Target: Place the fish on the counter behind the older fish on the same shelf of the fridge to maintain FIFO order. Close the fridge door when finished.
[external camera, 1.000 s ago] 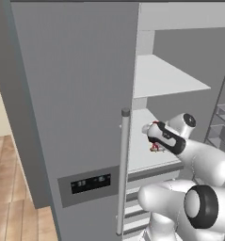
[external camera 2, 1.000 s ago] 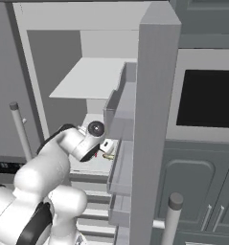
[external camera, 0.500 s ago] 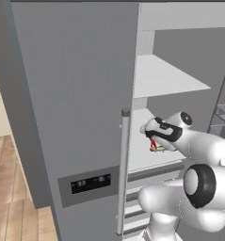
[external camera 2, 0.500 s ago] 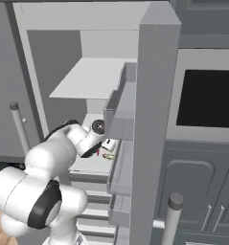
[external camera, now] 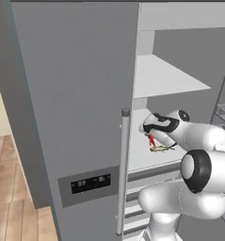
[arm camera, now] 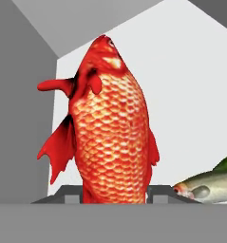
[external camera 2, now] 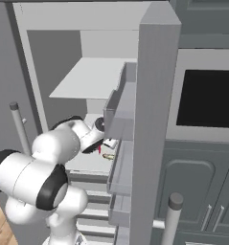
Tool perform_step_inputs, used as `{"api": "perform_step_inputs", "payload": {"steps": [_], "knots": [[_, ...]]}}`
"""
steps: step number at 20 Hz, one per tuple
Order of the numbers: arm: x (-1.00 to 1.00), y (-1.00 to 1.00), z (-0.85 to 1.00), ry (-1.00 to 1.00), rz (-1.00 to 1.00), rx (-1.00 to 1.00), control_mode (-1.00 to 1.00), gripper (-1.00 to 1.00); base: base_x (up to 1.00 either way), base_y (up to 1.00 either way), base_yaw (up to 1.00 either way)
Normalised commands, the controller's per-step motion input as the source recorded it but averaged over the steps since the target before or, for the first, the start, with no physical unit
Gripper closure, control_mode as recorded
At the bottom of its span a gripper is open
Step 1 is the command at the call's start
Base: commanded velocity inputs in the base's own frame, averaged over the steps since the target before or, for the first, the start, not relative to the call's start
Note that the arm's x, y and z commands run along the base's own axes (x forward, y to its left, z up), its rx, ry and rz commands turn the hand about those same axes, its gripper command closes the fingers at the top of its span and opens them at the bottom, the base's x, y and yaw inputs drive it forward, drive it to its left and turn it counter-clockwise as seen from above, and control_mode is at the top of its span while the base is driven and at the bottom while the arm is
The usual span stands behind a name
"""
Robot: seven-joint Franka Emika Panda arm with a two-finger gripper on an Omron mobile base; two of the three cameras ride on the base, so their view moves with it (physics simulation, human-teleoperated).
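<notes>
The gripper (arm camera: 114, 195) pinches the red-orange fish (arm camera: 108, 123) by its tail, inside the open fridge (external camera: 85, 94), over the white shelf (external camera: 142, 155). A grey-green fish (arm camera: 207, 182) lies on that shelf at its 4 o'clock.

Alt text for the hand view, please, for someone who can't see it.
A bright red-orange fish stands between the gripper fingertips, clamped at its lower end, inside the fridge. Behind it lies the white shelf, and the head of a greenish-silver fish shows at lower right.
</notes>
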Motion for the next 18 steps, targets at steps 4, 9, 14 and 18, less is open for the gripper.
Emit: {"api": "perform_step_inputs", "payload": {"steps": [4,9,14,18], "knots": [[0.21,0.07,-0.03,0.00,0.00,-0.01,-1.00,1.00,0.00,0.00,0.00],[0.27,0.16,0.00,0.00,0.00,-0.02,-1.00,1.00,0.00,0.00,0.00],[0.37,0.12,-0.21,0.00,0.00,-0.03,-1.00,1.00,0.00,0.00,0.00],[0.33,0.02,-0.28,0.00,0.00,-0.04,-1.00,1.00,0.00,0.00,0.00]]}}
